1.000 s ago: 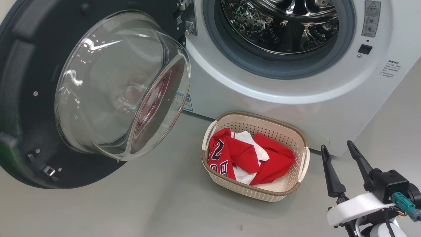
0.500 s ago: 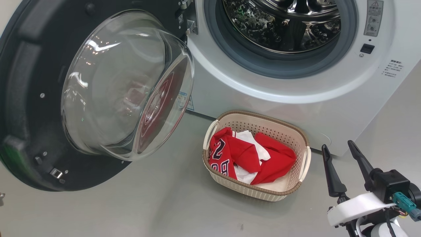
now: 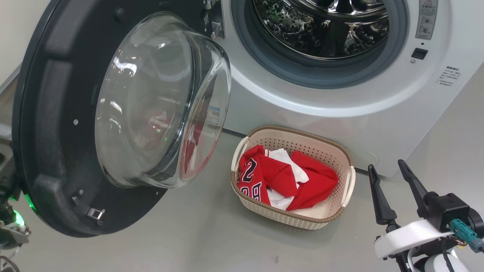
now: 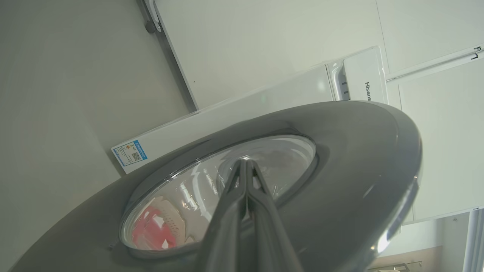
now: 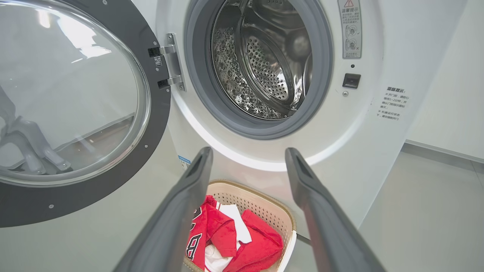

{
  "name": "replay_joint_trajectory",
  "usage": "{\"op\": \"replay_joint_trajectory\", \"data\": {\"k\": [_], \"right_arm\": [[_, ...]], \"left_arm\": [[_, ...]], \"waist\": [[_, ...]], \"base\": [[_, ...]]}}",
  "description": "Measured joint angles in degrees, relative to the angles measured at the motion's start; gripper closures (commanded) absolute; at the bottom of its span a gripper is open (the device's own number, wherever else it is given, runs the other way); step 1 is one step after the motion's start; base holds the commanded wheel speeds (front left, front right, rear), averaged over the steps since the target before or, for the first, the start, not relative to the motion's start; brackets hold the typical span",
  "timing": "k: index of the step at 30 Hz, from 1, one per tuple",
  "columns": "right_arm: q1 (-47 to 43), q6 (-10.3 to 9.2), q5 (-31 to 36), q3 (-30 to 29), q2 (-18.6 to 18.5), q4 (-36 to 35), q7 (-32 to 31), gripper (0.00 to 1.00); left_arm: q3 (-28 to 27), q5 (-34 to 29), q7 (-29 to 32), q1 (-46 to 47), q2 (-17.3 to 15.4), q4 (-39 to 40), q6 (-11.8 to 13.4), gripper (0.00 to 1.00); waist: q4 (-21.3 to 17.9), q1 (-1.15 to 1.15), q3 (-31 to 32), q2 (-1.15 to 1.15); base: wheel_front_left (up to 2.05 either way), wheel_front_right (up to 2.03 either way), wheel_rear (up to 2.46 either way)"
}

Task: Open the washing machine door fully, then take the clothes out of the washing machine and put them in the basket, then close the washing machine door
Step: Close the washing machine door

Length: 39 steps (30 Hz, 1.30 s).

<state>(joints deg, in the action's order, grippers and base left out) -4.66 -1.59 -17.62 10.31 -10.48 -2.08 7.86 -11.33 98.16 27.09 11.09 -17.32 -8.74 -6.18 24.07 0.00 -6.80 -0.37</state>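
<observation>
Closed left hand (image 4: 245, 163) at the door (image 4: 359, 151)

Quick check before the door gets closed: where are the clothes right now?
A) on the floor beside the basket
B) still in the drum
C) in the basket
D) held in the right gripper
C: the red clothes lie piled inside the basket on the floor in front of the washing machine, whose drum shows bare steel.
</observation>
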Motion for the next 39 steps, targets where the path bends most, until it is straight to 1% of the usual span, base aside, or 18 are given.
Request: {"op": "replay_joint_trajectory", "data": {"k": [8,16,29,39], "right_arm": [[0.6,0.0,0.0,0.4,0.2,0.0,0.0,0.0],[0.7,0.0,0.0,0.5,0.7,0.2,0.1,0.0],[1.1,0.0,-0.5,1.1,2.0,1.3,1.1,0.0],[1.1,0.0,-1.0,1.2,2.4,2.0,1.9,0.0]], "left_arm": [[1.2,0.6,2.7,-2.6,0.6,3.2,-0.3,1.0],[2.3,1.2,4.1,-4.8,2.6,7.3,-0.7,1.0],[2.5,1.7,4.7,-9.3,4.9,13.6,-0.7,1.0],[2.7,1.7,4.7,-11.8,7.4,17.3,-0.7,1.0]], "waist": [[-1.5,0.0,0.1,0.0],[-3.2,0.0,0.2,0.0],[-7.4,0.0,0.8,0.0],[-10.5,0.0,1.2,0.0]], "base": [[0.0,0.0,0.0],[0.0,0.0,0.0],[0.0,0.0,0.0],[0.0,0.0,0.0]]}}
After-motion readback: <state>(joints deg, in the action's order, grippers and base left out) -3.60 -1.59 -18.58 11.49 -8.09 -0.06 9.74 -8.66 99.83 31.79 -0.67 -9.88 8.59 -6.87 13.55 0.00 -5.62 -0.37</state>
